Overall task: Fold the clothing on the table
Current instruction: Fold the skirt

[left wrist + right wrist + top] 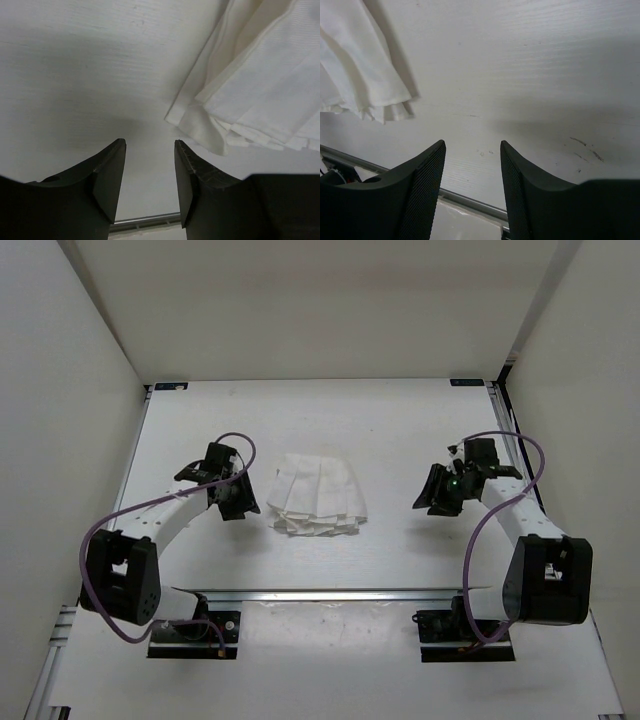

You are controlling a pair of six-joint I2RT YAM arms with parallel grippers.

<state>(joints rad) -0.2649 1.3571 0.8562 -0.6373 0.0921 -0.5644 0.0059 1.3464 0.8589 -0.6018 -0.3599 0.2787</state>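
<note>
Black and low over the bench (330, 420), the left claw (238, 502) hangs at the left side, just beside the left edge of the clothing (318, 498) but not touching it. Its two fingers (107, 170) stand moderately apart and nothing is between them. In the left wrist view only bare bench shows in the gap, and the near corner of the garment lies a little to the right of the fingertips.

The clothing lies in the middle of the bench as a flat white packet of several layers. It is narrower at the far end and wider at the near end, with long creases running from far to near. The stacked edges of the layers show at its near left corner.

At the right side, the right claw (432, 495) is well apart from the garment, also low over the bench. Its fingers (422, 185) are parted about as much, and they hold nothing. A silver rail (330, 594) runs along the near edge of the bench, just beyond both arm bases.
</note>
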